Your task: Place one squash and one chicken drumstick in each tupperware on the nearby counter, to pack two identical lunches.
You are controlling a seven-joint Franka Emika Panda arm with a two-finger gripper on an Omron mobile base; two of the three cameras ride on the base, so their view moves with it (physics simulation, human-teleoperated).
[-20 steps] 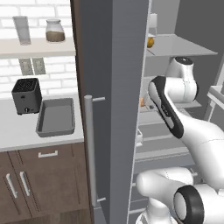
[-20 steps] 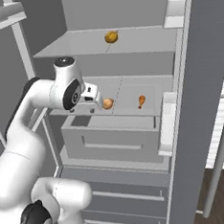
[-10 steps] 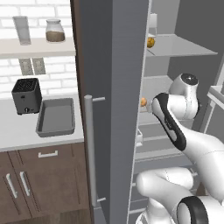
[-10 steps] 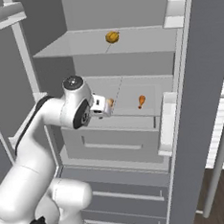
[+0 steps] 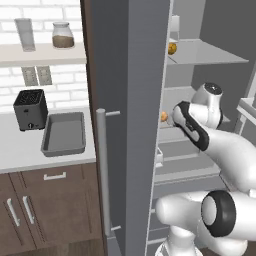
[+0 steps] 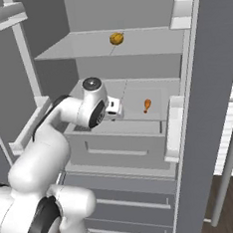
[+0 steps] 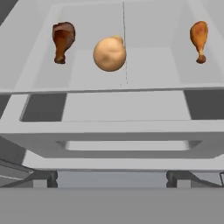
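On the counter at the far left of the left base view stands a black boxy toaster [image 5: 30,109], and just beside it a shallow grey tupperware [image 5: 64,133] with rounded corners, a raised rim and nothing in it. Above, a clear glass [image 5: 25,34] and a jar [image 5: 63,35] with brown contents sit on a shelf; no writing can be read anywhere. Right of the tall grey fridge door [image 5: 132,120], the white arm reaches into the open fridge.

Seen from the hand, a darker brown chicken drumstick [image 7: 63,40] lies at the left of the pale middle shelf, a round, matte tan squash [image 7: 110,53] near it, and a lighter orange drumstick [image 7: 199,38] well apart at the right. Another yellow-orange squash [image 6: 116,38] sits on the upper shelf.

The gripper [image 7: 111,178] hangs before the shelf edge, claw spread wide, holding nothing.
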